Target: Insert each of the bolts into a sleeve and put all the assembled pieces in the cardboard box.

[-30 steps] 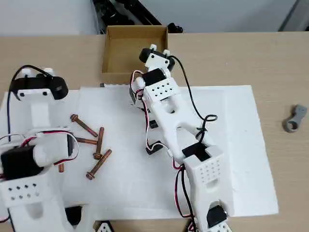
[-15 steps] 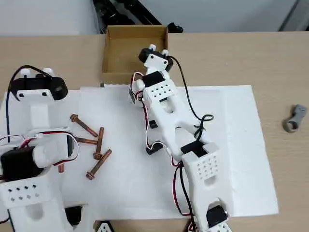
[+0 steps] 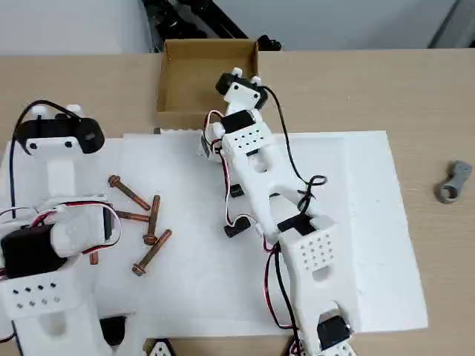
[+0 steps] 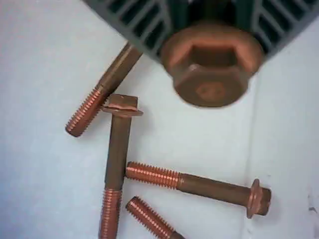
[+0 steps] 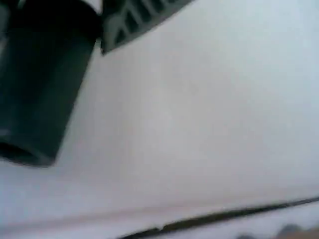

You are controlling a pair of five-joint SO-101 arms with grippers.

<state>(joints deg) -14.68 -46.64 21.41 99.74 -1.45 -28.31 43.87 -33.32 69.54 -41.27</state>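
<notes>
My left gripper is shut on a copper bolt, whose hex head faces the camera. Below it several loose copper bolts lie on the white foam sheet; the high view shows them as a loose cluster beside the left arm. A dark cylindrical sleeve hangs over the foam, with my right gripper shut on it. The right arm stretches to the foam's far edge, just short of the cardboard box, whose visible floor is bare.
A small grey part lies on the wooden table far to the right, off the foam. The right half of the foam is open room. Dark equipment stands behind the box.
The right arm's elbow has shifted slightly towards the left, while its wrist stays near the box. The left arm and the loose bolts have not moved.
</notes>
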